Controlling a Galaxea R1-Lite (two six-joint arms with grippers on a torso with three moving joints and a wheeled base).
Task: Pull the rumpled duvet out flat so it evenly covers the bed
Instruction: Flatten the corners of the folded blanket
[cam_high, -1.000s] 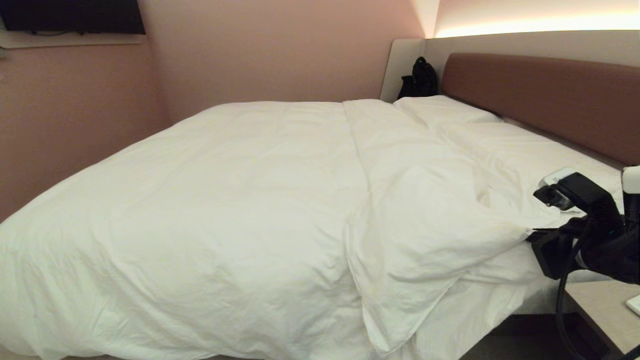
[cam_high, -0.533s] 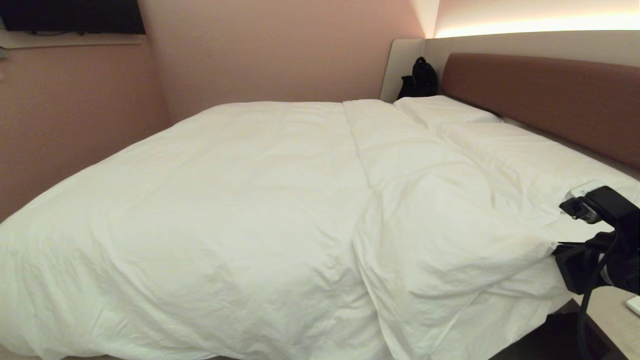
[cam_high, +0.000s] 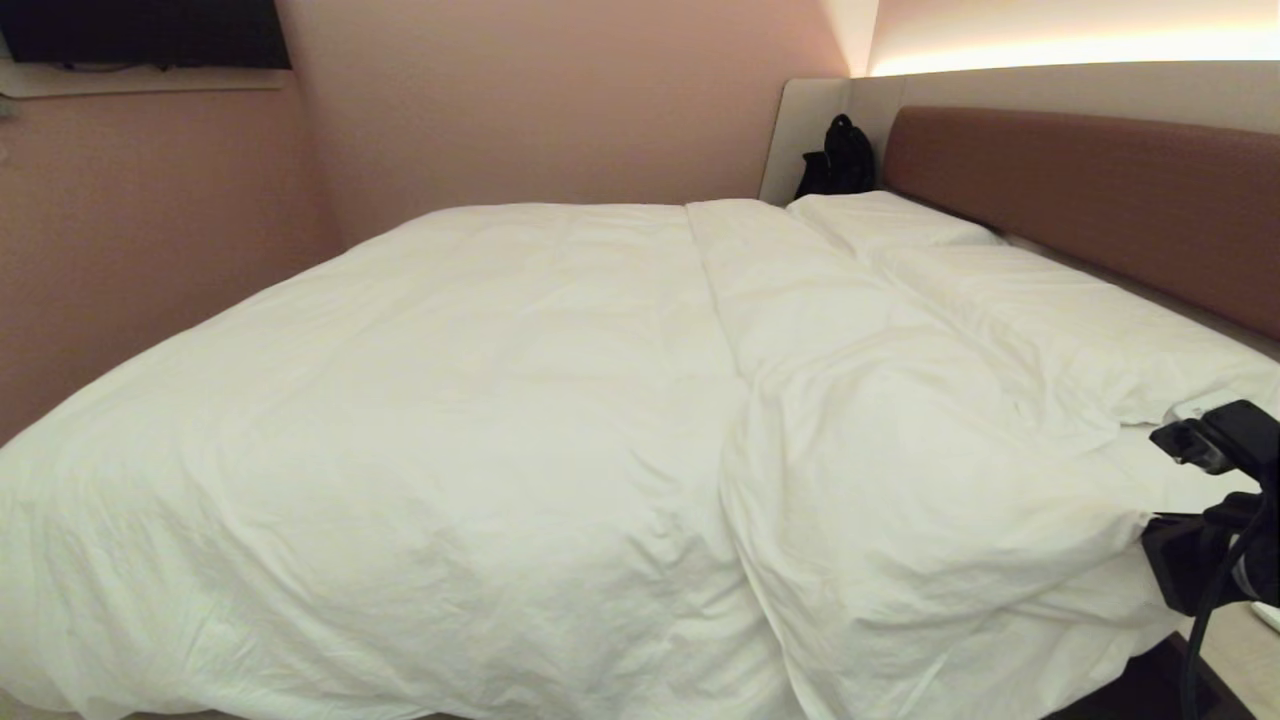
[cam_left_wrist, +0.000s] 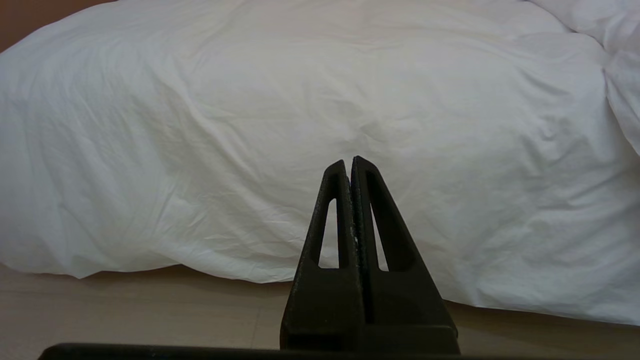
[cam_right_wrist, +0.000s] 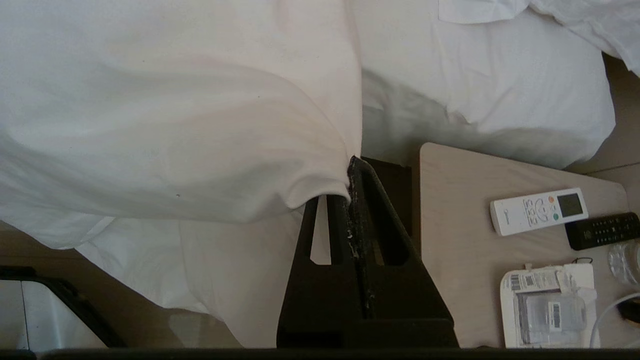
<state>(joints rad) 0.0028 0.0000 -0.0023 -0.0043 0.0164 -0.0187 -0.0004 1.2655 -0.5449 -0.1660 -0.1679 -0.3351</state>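
Observation:
The puffy white duvet lies over most of the bed, which has a reddish-brown headboard. Its near corner is drawn out in a taut fold toward the right edge. My right gripper is shut on that duvet corner, over the gap between bed and nightstand. White pillows lie by the headboard. In the left wrist view my left gripper is shut on nothing, hanging low in front of the duvet's side above the floor. It is out of the head view.
A beige nightstand stands right beside the bed, carrying a white remote, a black remote and a packet. A black bag sits in the far corner. Pink walls close in behind and to the left.
My right gripper has moved right and down toward the nightstand with the duvet corner in it, drawing the fold further over the bed's near right side. The left gripper has not moved.

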